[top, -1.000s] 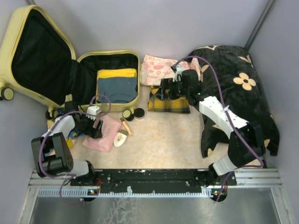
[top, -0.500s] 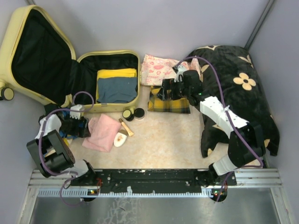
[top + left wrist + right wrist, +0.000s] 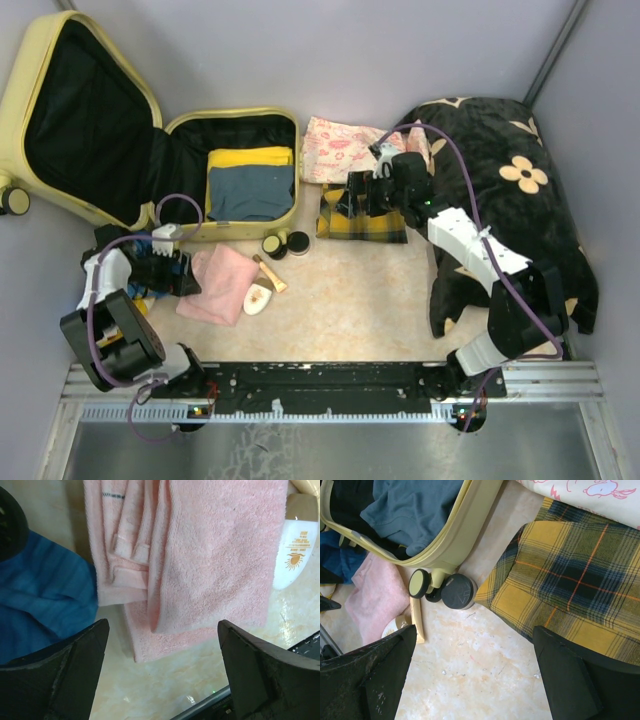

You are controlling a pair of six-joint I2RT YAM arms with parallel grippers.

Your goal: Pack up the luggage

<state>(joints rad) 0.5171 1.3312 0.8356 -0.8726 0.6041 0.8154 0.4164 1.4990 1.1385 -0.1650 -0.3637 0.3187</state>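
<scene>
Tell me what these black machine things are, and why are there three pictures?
They are two robot arms bolted to the near edge of a table. One picture looks down from above. The other two come from little cameras on each wrist. The left end effector, a hand with two fingers, is open over the edge of a pink towel. The right end effector is open at the edge of a yellow plaid cloth. Neither holds anything. The yellow luggage lies open with folded clothes inside. A white bottle and a big black flowered cloth lie nearby.
</scene>
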